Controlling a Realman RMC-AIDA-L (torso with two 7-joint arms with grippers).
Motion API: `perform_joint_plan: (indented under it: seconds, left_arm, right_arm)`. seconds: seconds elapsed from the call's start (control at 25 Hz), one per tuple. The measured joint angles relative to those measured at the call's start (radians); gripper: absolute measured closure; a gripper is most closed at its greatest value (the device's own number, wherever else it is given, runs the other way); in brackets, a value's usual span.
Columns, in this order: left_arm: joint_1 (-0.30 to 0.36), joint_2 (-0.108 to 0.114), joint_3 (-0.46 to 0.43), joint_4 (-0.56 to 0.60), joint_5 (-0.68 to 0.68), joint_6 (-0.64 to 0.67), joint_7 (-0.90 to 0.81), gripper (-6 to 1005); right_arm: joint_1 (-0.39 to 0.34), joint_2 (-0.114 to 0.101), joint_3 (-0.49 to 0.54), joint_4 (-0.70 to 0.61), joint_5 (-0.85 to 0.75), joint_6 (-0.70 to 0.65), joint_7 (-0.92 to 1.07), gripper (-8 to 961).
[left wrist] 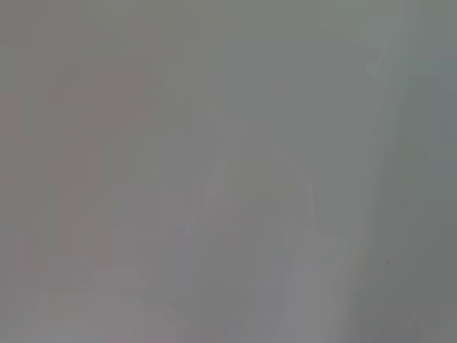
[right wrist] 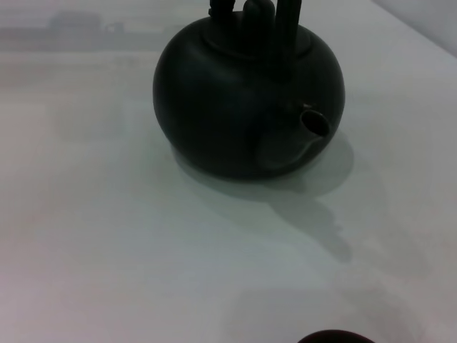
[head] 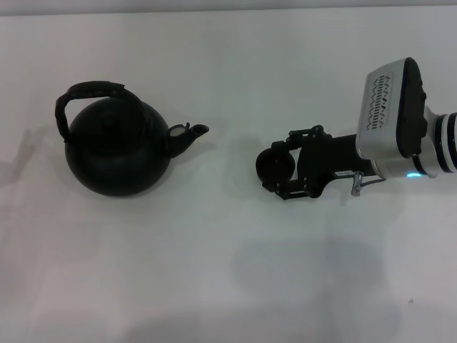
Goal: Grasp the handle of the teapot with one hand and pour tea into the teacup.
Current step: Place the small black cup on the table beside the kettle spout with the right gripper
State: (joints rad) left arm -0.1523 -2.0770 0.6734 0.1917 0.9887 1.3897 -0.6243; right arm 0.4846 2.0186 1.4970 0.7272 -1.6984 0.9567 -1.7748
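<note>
Teapot [head: 118, 150] sits upright on the white tabletop [head: 228, 286], left side of your head view, spout pointing right. Its handle [head: 89, 96] arches over the top, leaning toward the far left of the pot. Nothing is touching the handle.

Teacup [head: 274, 164] is to the right of the teapot, well apart from the spout tip, with bare tabletop between them. Right end effector [head: 280, 169] comes in from the right edge, arm lying roughly level across the tabletop, with the camera housing on the wrist. Its black fingers [head: 303, 134] sit on the far and near sides of the teacup, spread about as wide as the cup. You can't tell from the head view whether they actually press on the cup or just bracket it, so treat the grip state as unknown.

Right wrist view looks along the tabletop at the teapot [right wrist: 246, 100]: round body, spout facing the camera and a bit to one side, handle uprights and lid knob cut off at the frame edge. A sliver of the teacup rim [right wrist: 334, 336] shows at the near edge of that view.

Left end effector is not visible in any view. Left wrist view gives you only a flat grey blur, nothing identifiable.
</note>
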Motion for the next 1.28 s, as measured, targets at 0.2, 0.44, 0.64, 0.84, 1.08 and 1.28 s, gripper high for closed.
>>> perform_joint_plan:
  seconds: [0.2,0.44,0.64,0.84,1.08,1.28]
  left_arm:
    - [0.003,0.000,0.000,0.000,0.001,0.000,0.000,125]
    - [0.004,0.000,0.000,0.000,0.001,0.000,0.000,125]
    - [0.005,0.000,0.000,0.000,0.003,0.000,0.000,124]
    - [0.005,0.000,0.000,0.000,0.003,0.000,0.000,124]
    - [0.005,0.001,0.000,0.000,0.003,0.000,0.000,125]
    - [0.005,0.002,0.000,0.000,0.002,0.000,0.001,125]
  right_arm:
    - [0.000,0.000,-0.007,0.000,0.002,-0.001,-0.002,156]
    - [0.000,0.000,-0.007,-0.001,0.002,-0.001,-0.002,149]
    - [0.000,0.000,-0.007,-0.002,0.002,-0.001,-0.002,142]
    - [0.003,0.000,-0.007,-0.006,0.002,-0.001,-0.001,136]
    - [0.008,0.000,-0.007,-0.013,0.002,-0.001,0.001,128]
    - [0.008,0.000,-0.008,-0.013,0.002,-0.001,0.004,122]
